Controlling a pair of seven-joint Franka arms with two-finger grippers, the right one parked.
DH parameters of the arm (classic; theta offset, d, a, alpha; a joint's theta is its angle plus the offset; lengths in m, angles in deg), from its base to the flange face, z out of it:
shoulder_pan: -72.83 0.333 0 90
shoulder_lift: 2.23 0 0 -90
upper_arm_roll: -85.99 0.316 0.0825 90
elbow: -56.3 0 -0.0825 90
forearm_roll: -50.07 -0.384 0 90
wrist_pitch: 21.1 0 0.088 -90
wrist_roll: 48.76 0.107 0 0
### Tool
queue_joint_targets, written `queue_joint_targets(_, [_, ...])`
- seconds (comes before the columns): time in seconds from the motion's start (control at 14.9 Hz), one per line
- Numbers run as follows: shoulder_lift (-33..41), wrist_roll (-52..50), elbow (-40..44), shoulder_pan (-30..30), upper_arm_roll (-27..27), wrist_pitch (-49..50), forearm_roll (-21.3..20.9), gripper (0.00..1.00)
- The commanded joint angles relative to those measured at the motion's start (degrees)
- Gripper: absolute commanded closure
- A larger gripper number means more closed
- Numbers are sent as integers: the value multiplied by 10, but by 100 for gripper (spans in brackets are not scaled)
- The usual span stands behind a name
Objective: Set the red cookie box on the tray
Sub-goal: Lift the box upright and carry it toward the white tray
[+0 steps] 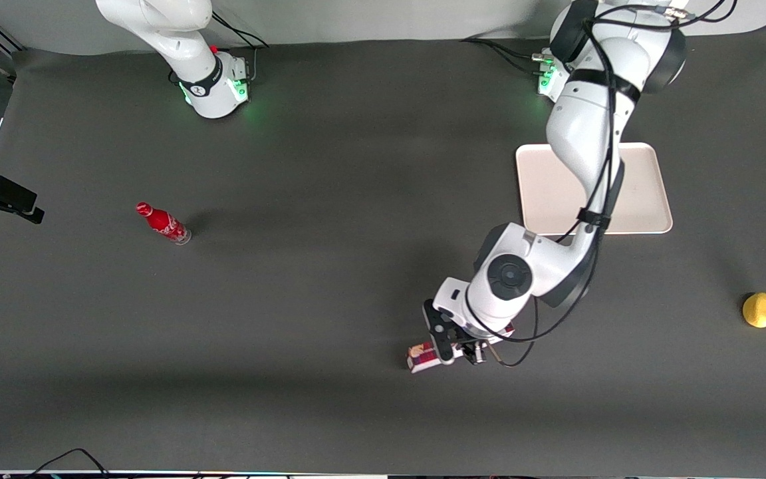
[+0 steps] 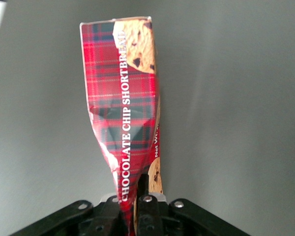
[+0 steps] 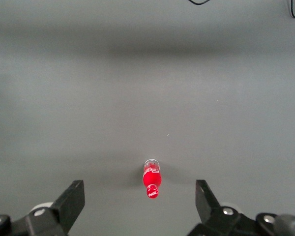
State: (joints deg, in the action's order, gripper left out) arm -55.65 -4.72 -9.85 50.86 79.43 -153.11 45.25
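The red cookie box [image 2: 128,103] is a long, thin tartan box printed with chocolate-chip cookies. My left gripper [image 2: 137,204] is shut on it, and the cardboard is pinched and creased between the jaws. In the front view the gripper [image 1: 453,346] is low over the mat, with the box's white labelled end [image 1: 421,356] sticking out toward the parked arm's end. The cream-white tray [image 1: 642,199] lies farther from the front camera than the gripper, toward the working arm's end, partly hidden by my arm.
A small red bottle [image 1: 162,223] lies on the mat toward the parked arm's end; it also shows in the right wrist view [image 3: 152,181]. A yellow lemon-like object [image 1: 760,310] sits near the working arm's end of the table.
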Motion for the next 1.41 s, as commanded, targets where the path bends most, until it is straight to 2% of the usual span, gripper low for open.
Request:
queue_joint_targets(0.0, [124, -77, -84, 23, 33, 65, 47, 100])
queue_joint_targets(0.13, [161, -116, -84, 50, 36, 138, 91, 100])
queue_joint_targets(0.4, [257, -231, -114, 69, 102, 261, 155, 100])
queue_joint_targets(0.6, [343, -267, -193, 85, 150, 326, 150, 100])
queue_joint_targets(0.81, [431, -259, -310, 94, 175, 306, 127, 100])
queue_joint_targets(0.94, [498, -255, -423, 95, 187, 227, 97, 100])
queue_joint_targets(1.07, [536, -255, -511, 93, 215, 169, 95, 100])
queue_joint_targets(1.34, [596, -255, -634, 96, 243, 105, 93, 100])
